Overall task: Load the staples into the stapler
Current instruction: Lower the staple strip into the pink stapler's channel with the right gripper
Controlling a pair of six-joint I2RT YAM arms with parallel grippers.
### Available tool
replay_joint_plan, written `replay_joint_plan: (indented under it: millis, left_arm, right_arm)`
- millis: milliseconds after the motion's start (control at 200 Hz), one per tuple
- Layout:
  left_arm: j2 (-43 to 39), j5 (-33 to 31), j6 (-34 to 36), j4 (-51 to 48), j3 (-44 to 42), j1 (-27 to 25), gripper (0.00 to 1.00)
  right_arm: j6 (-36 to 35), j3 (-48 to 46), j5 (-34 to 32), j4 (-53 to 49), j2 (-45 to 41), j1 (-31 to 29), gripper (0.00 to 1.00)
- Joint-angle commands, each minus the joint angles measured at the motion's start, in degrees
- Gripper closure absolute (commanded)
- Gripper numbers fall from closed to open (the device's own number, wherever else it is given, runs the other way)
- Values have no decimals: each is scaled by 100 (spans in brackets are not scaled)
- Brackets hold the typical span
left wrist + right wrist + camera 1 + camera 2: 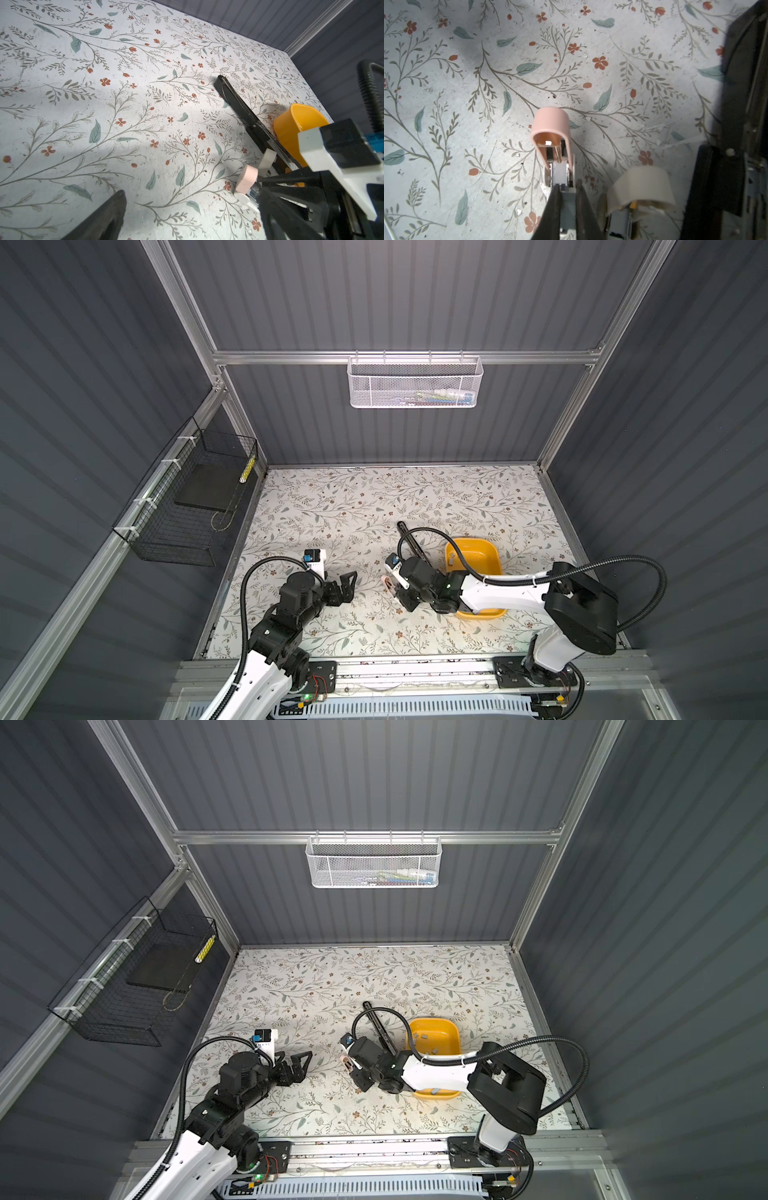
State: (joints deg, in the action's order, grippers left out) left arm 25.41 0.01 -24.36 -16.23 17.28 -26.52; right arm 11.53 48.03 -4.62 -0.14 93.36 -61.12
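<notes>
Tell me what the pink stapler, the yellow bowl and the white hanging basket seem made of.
The pink stapler: smooth matte plastic shell, from its even colour and rounded moulding; the shiny channel inside looks like metal. The yellow bowl: likely smooth plastic, soft sheen on its wall. The white basket: probably painted metal mesh, fine holes in a wire frame.

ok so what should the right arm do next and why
Probably keep the right gripper shut, so the pink stapler it seems to pinch by its grey metal body stays held. Its jaws are shut right on that body and the pink lid stands lifted clear.
</notes>
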Motion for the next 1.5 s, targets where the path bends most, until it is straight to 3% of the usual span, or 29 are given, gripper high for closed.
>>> replay_joint_plan:
  millis: [0,970,1496]
  left_arm:
    - [-39,-67,64,149,-2,-2,0]
    - [-132,-124,65,138,-16,-2,0]
    - [-116,-133,63,139,-11,-2,0]
  right_arm:
    - [-55,1,264,-28,-69,15,88]
    - [158,189,369,-207,314,15,88]
    - [-10,-16,183,-95,-91,24,87]
